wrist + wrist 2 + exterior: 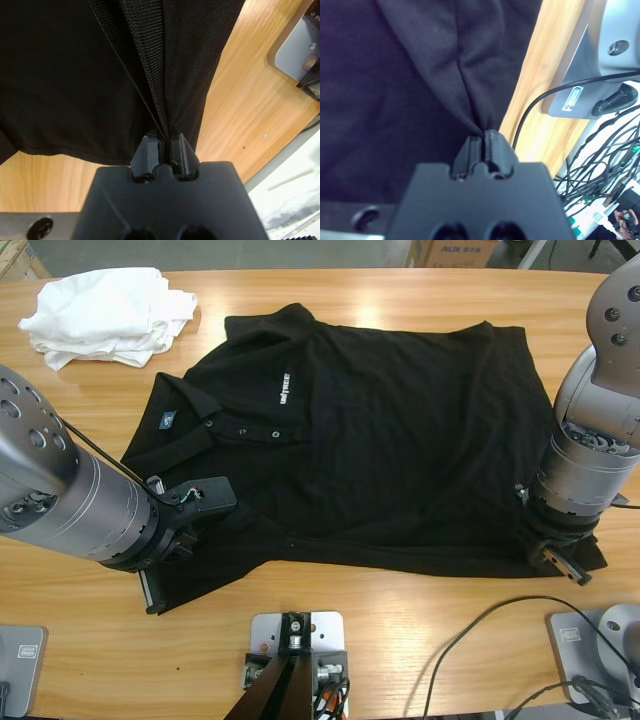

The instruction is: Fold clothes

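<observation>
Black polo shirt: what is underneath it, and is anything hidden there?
Under the black polo shirt only the wooden table shows around its edges. Whatever lies beneath its spread fabric is covered. The white garments sit apart, beside it.

Black short-sleeved polo shirt (390,440): lies spread front-up across the middle of the table (400,640), collar toward the left, hem toward the right. Collar folded open with a small label inside; button placket with several buttons running from it; small white chest logo beside the placket. Upper sleeve spread toward the far edge. Fabric mostly flat with shallow wrinkles. Near edge gathered at two points: near-left, by the lower sleeve, and near-right, at the hem corner; at each, a fold of cloth is pinched tight between black fingers (150,150).

White garments (105,315): crumpled bundle, loosely heaped at the far-left corner of the table, apart from the shirt.
</observation>
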You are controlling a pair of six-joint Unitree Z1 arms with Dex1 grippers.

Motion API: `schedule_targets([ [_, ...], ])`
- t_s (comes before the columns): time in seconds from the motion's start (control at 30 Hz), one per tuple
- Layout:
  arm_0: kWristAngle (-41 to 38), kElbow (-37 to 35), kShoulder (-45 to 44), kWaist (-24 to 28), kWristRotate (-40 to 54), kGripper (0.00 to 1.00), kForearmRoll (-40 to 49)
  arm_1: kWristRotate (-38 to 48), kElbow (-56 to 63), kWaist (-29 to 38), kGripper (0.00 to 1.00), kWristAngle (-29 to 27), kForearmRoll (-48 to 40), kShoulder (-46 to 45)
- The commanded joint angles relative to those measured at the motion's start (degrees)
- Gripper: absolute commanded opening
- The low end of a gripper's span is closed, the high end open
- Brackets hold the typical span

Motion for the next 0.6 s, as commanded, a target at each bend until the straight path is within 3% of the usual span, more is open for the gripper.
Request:
schedule_targets([
  [0.03, 0.59, 1.54, -0.60, 0.63, 0.67, 0.000, 0.47, -1.66, 0.40, 0.28, 0.000, -0.30, 0.73, -0.01],
  [0.23, 1.16, 0.59, -0.52, 0.59, 0.58, 0.000, 0.47, -2.86, -5.82, -0.49, 0.000, -7.07, 6.33, -1.80],
  [0.6, 4.36, -8.42, 1.42, 5.31, 2.13, 0.000, 0.59, -9.28, -11.99, -2.12, 0.000, -8.14, 4.65, 0.87],
])
